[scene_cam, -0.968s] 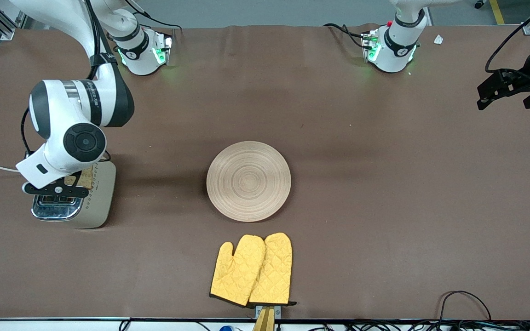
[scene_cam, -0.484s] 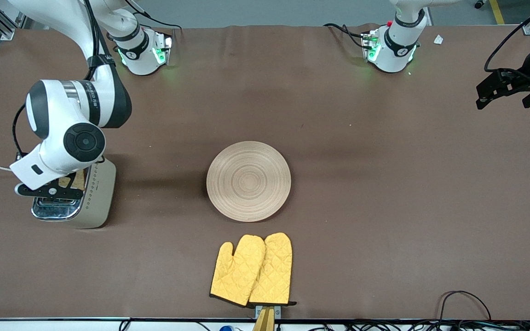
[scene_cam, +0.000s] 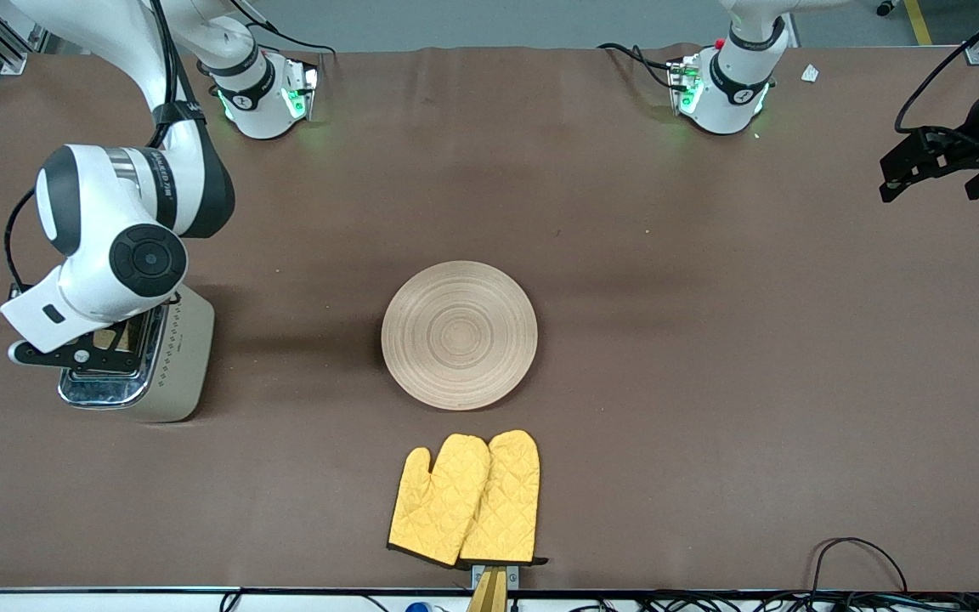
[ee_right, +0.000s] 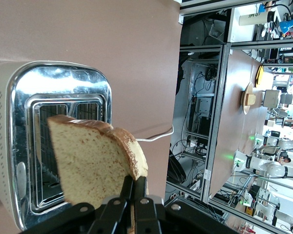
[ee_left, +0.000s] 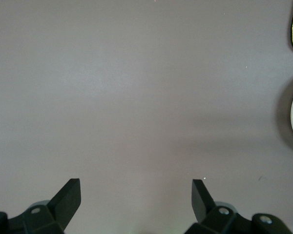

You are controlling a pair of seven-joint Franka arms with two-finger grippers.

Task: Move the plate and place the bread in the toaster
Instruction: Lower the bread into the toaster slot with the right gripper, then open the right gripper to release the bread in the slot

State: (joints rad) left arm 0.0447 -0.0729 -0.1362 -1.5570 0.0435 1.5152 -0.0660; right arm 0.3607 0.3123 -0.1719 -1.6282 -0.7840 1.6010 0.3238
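- Yellow oven mitts (scene_cam: 464, 499) lay nearer the front camera than the plate (scene_cam: 459, 334).
- Plate sat mid-table, well apart from the toaster (scene_cam: 168, 365) at the right arm's end.
- Right gripper (ee_right: 135, 204) hovered over the toaster's chrome top, jaws pinching the bread (ee_right: 90, 165) by its crust.
- Left gripper (ee_left: 136, 195) waited over bare table (scene_cam: 710, 340) at the left arm's end, jaws spread.

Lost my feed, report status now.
Right end effector shut on bread, over toaster slots. Left end effector open, waiting over bare table. Plate mid-table, untouched. Nothing blocking the slots.
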